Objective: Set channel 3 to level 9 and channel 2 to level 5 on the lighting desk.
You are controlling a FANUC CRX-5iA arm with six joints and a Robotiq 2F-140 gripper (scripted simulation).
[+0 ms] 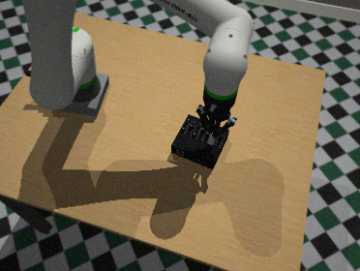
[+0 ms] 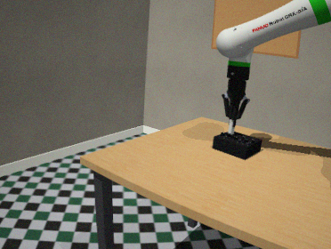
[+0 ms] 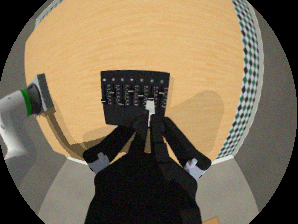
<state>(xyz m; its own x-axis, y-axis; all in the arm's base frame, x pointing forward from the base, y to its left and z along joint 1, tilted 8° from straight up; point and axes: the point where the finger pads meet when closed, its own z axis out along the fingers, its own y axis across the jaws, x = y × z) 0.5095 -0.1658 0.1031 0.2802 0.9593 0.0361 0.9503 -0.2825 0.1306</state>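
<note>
The lighting desk (image 1: 200,142) is a small black box standing flat on the wooden table, with a row of faders on its top. It also shows in the exterior view (image 2: 237,145) and in the wrist view (image 3: 135,96). My gripper (image 1: 212,138) is shut with nothing between the fingers. Its joined fingertips point straight down onto the desk's top, on the side nearer the table's right edge. In the wrist view the light fingertip (image 3: 150,107) sits among the faders toward the right of the row. Which fader it touches is too small to tell. Fader levels cannot be read.
The robot's base (image 1: 87,94) stands on a grey plate at the table's back left. The table's right edge (image 1: 315,160) is some way beyond the desk. The floor around is green, black and white checks.
</note>
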